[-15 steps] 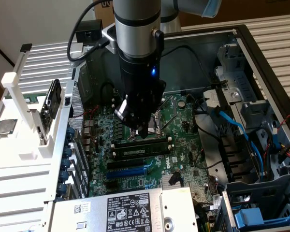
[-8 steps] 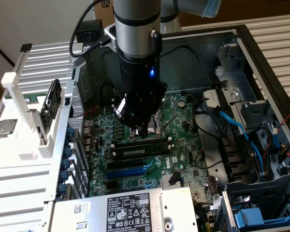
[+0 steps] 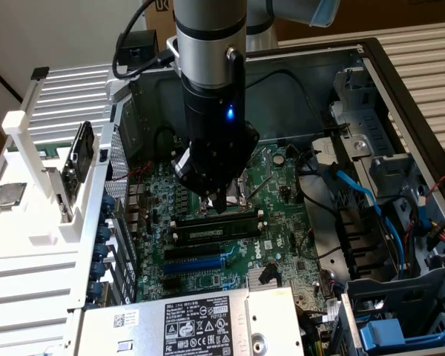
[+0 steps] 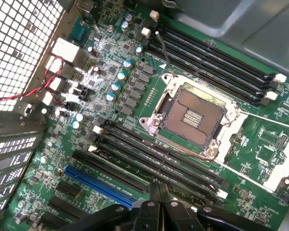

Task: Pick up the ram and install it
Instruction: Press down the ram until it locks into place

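**Q:** What is shown overall?

**A:** An open computer case (image 3: 400, 96) is seen from above in the exterior view, with a green motherboard (image 3: 282, 222) laid flat inside it. A silver-and-black robot arm (image 3: 208, 52) is lowered into the case from above. A power supply (image 3: 200, 322) with a white-and-black label is set along the near edge. Blue cables (image 3: 363, 196) are draped toward the exterior view's right. A white rack (image 3: 30, 148) is placed outside the case, at the exterior view's left.

**Q:** How is the gripper described?

**A:** The gripper (image 3: 221, 204) is pointed down at the board, and its black fingers (image 4: 148, 204) are brought together — nothing is clamped between them. Its tip is held just above the long black memory slots (image 4: 154, 159), beside the open metal processor socket (image 4: 192, 118).

**Q:** Where is the ram?

**A:** In the exterior view, the ram (image 3: 216, 231) is seen as a long dark stick with a pale label. It is laid along the bank of memory slots, just below the fingertips and parallel to the blue expansion slot (image 3: 196, 262). It is apart from the gripper. Whether it is pressed fully home cannot be told. From the wrist view it cannot be picked out among the slots with confidence.

**Q:** What else is noted on the board?

**A:** A second bank of black slots with white end clips (image 4: 216, 62) is found on the far side of the socket — and red wires (image 4: 48, 82) are run near the perforated metal case wall (image 4: 19, 43).
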Available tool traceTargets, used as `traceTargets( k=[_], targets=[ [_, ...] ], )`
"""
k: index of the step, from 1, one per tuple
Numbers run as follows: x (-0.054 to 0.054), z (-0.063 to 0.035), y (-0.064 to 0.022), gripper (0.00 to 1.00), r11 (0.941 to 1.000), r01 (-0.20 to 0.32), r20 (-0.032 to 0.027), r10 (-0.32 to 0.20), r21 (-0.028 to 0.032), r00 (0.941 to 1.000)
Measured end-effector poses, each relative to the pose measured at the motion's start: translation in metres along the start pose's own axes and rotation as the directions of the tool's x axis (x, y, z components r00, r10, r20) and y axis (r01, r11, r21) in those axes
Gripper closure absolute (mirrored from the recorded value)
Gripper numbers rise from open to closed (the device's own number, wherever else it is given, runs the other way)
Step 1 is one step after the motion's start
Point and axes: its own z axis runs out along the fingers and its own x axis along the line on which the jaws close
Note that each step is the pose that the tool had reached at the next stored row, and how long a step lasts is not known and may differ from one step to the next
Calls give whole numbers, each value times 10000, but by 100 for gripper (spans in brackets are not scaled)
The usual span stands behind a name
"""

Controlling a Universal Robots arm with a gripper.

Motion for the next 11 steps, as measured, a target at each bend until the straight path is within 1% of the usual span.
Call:
traceTargets(
  k=[3, 6, 11],
  targets=[
    [0, 0, 0, 90, 9993, -374, -5, 374, 3, 9993],
    [0, 0, 0, 90, 9971, -755, -10, 755, 6, 9971],
    [0, 0, 0, 90, 9904, -1382, -19, 1382, 15, 9904]
  ],
)
